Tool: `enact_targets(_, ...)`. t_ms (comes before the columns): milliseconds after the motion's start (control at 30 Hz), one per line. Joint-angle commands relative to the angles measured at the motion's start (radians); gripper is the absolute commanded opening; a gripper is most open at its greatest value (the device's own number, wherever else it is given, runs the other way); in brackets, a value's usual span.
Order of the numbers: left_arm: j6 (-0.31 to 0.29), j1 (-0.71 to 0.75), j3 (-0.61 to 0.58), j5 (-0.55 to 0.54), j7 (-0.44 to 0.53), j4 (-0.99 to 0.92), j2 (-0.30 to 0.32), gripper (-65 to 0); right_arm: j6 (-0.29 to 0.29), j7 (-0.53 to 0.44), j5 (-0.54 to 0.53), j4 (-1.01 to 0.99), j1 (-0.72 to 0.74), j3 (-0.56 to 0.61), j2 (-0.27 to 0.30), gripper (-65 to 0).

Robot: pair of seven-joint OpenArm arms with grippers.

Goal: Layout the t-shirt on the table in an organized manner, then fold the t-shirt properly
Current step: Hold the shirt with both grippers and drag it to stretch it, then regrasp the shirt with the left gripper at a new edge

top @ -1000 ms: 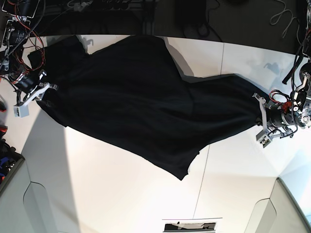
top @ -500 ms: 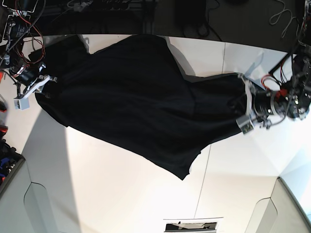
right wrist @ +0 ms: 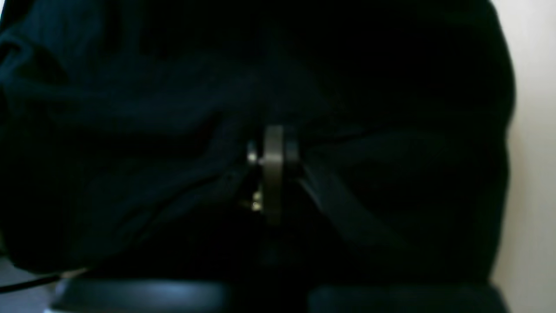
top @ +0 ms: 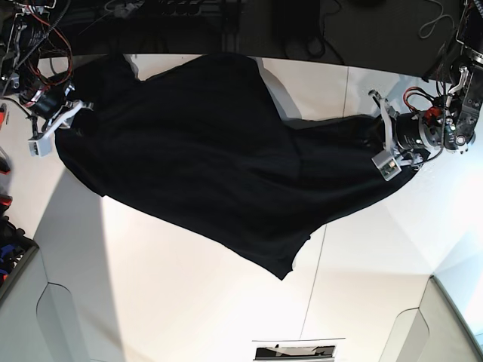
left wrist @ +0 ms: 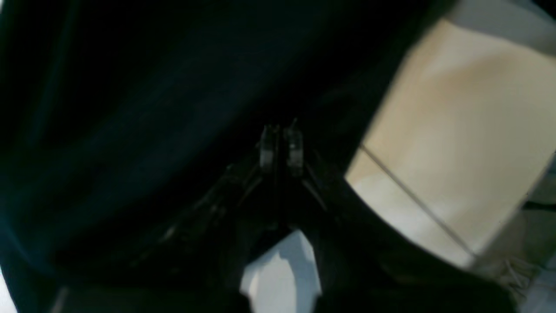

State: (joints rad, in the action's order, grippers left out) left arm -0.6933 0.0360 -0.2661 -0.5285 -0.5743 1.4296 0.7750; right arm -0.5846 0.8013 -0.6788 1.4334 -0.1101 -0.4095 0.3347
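The right gripper (top: pixel 56 124) at the table's (top: pixel 189 302) left edge is clenched on the t-shirt (top: pixel 211 151), which spreads across the far half to the left gripper (top: pixel 385 143), clenched on its right end

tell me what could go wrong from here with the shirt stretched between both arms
1. The left gripper pinches only a thin bit of the t-shirt; its hold may slip if the arms pull apart.
2. The right gripper sits in bunched cloth and may be holding several layers, so the shirt may not spread flat.
3. The shirt's far edge reaches the back edge of the table and could slide off.
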Motion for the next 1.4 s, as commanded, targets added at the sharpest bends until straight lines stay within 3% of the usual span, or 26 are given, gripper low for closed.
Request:
enact_targets(0,0.035,-0.021,0.005,0.085,-0.064,-0.035,0.017,-62.4,0.008,-0.011,0.05,-0.005,0.005,-0.002,0.019,-65.0)
enact_targets(167,0.082,-0.109,0.005,0.104,-0.064,-0.188,0.018,-62.4,0.008,-0.084,0.08,-0.074,0.006,-0.002,0.079,-65.0)
enact_targets(367,0.08,-0.265,0.005,0.1,-0.045,-0.365,0.017,-62.4,0.011,-0.092,0.077,-0.125,0.065,-0.001,0.13,-65.0)
enact_targets(500,0.071,-0.337,0.005,0.061,-0.075,-0.377,0.006,-62.4,0.012,-0.087,0.05,-0.126,0.109,-0.002,0.133,-65.0)
enact_targets(600,0.06,-0.364,0.005,-0.049,-0.13,-0.351,0.012,-62.4,0.012,-0.082,-0.032,-0.124,0.126,-0.002,0.132,-65.0)
enact_targets(667,-0.005,-0.365,0.005,-0.19,-0.19,-0.3,0.029,-62.4,0.012,-0.063,-0.072,-0.118,0.132,-0.002,0.13,-65.0)
enact_targets(700,-0.005,-0.36,0.005,-0.275,-0.219,-0.262,0.039,-62.4,0.011,-0.052,-0.086,-0.112,0.132,-0.002,0.128,-65.0)
enact_targets(767,-0.005,-0.336,0.007,-0.394,-0.263,-0.163,0.059,-62.4,0.009,-0.033,-0.111,-0.089,0.128,-0.002,0.127,-65.0)
enact_targets(967,-0.005,-0.182,0.008,-0.427,-0.34,0.205,0.104,-62.4,0.006,-0.009,-0.126,0.029,0.079,-0.002,0.126,-65.0)
enact_targets(1100,-0.005,-0.025,0.008,-0.429,-0.352,0.336,0.1,-62.4,0.008,0.014,-0.124,0.064,0.08,-0.002,0.112,-65.0)
enact_targets(1267,-0.005,0.15,0.02,-0.307,-0.309,0.35,0.018,-61.5,0.008,0.014,-0.106,0.062,0.079,-0.002,0.111,-65.0)
enact_targets(1367,-0.005,0.204,0.05,-0.217,-0.272,0.327,-0.052,-53.5,0.008,0.01,-0.118,0.062,0.081,-0.002,0.111,-65.0)
